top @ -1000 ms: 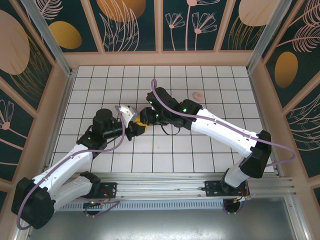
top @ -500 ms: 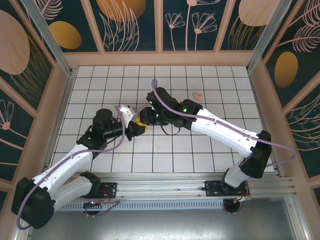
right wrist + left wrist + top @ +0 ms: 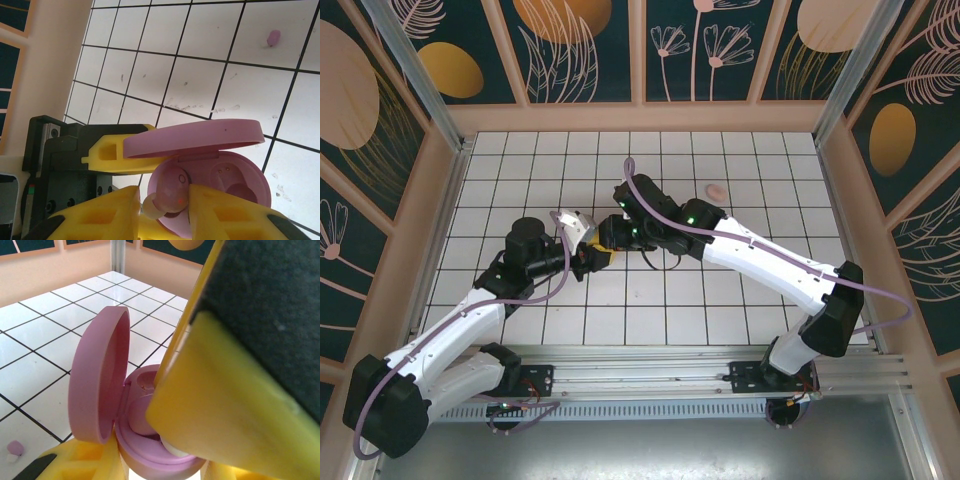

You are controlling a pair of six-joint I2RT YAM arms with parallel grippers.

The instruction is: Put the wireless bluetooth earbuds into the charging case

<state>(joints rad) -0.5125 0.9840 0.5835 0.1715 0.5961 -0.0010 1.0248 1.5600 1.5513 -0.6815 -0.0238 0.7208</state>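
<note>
While nothing has moved, right fingers (image 3: 225,212) stand part open around earbud (image 3: 172,192) — at open case (image 3: 240,172)

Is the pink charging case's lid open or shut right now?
Open. The charging case has its lid swung up, wells exposed; the right tool stands part open around an earbud at one well.

A desk (image 3: 740,300) of white square tiles with dark grout lines sits inside dark teal wall panels (image 3: 720,50) painted with peach and gold leaves and flowers, framed in pale pink strips. Metal posts (image 3: 412,70) rise at the far corners. An aluminium rail (image 3: 650,358) runs along the near edge. The light is even.
</note>
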